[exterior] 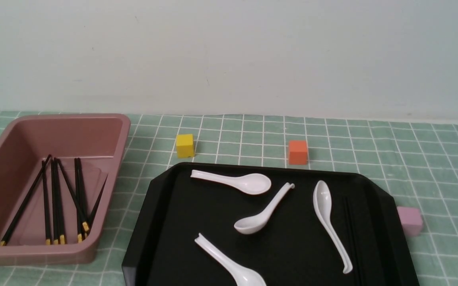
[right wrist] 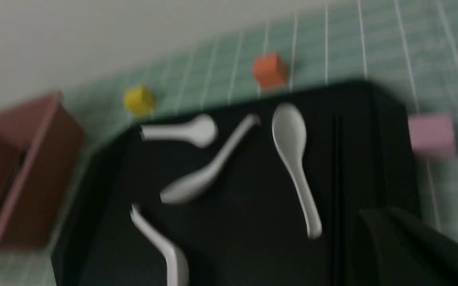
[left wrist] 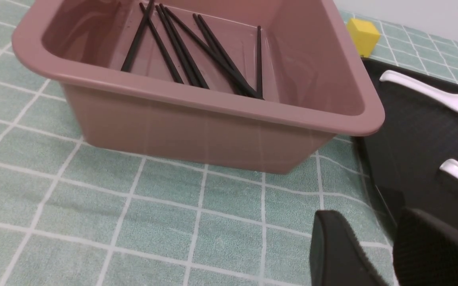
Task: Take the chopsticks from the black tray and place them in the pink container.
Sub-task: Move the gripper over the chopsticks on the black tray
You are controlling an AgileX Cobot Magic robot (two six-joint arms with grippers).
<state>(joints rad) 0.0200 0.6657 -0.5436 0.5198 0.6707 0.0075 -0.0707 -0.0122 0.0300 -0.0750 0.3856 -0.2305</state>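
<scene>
Several black chopsticks (exterior: 56,198) with yellow ends lie inside the pink container (exterior: 125,131) at the left, and show in the left wrist view as chopsticks (left wrist: 181,51) in the container (left wrist: 213,101). A thin black chopstick (exterior: 350,234) lies along the right side of the black tray (exterior: 292,254), hard to make out against it. My left gripper (left wrist: 376,238) is open and empty, low over the cloth between container and tray. The right wrist view is blurred. My right gripper (right wrist: 376,216) looks shut, off to the right of the tray.
Several white spoons, such as one spoon (exterior: 249,182) and another spoon (exterior: 328,218), lie scattered on the tray. A yellow cube (exterior: 185,145) and an orange cube (exterior: 297,152) stand behind it. A pale pink cube (exterior: 410,220) sits at its right.
</scene>
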